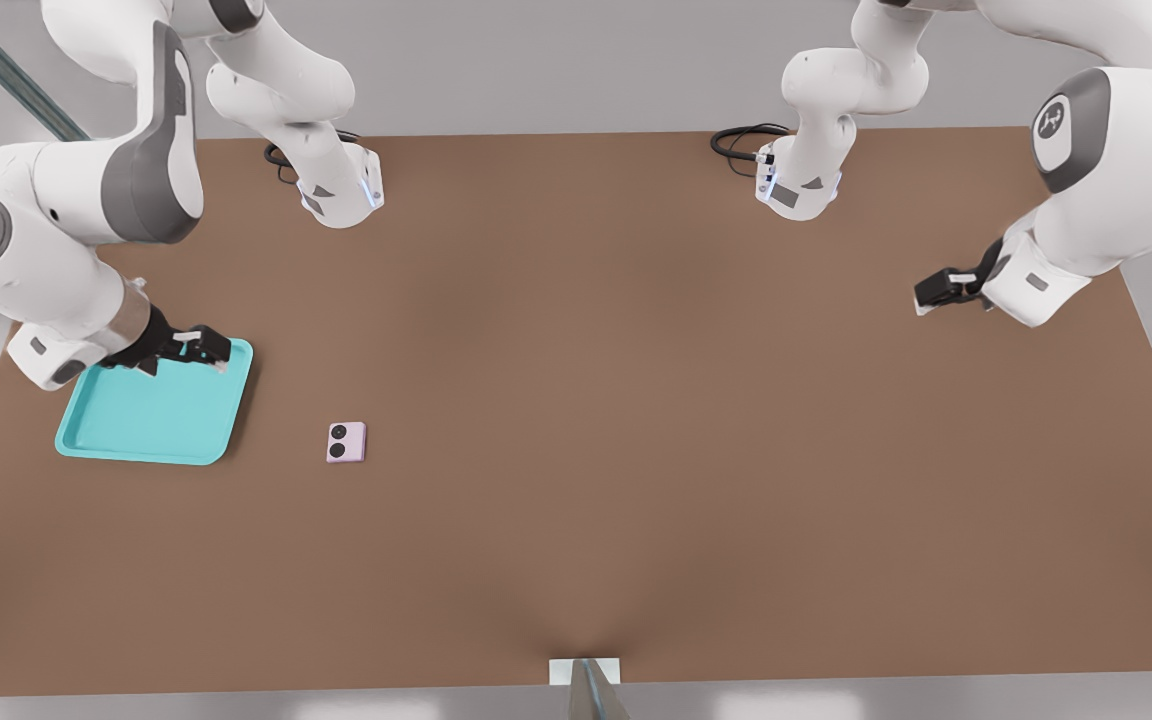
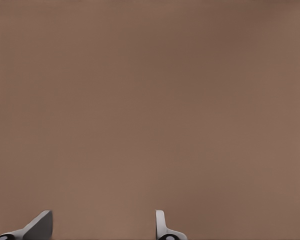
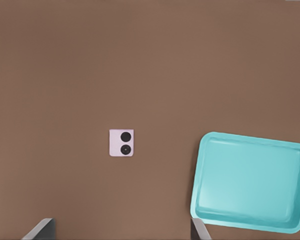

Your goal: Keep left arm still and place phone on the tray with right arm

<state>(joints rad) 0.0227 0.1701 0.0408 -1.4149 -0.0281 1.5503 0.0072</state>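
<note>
The pale pink phone (image 1: pixel 346 442) (image 3: pixel 121 143) lies flat on the brown table, its two black lenses facing up. It rests a short way to the front view's right of the turquoise tray (image 1: pixel 151 415) (image 3: pixel 250 182), not touching it. The tray holds nothing. My gripper (image 1: pixel 204 350) (image 3: pixel 121 232) hangs over the tray's far right corner in the front view. It is open, with nothing between its widely spread fingertips (image 3: pixel 41 228). The phone sits nearer the front edge and to the front view's right of the gripper.
The parked arm's gripper (image 1: pixel 946 290) hovers over the table at the front view's right. Two arm bases with black cables (image 1: pixel 341 185) (image 1: pixel 801 180) stand along the back edge. A small white bracket (image 1: pixel 584 672) sits at the front edge.
</note>
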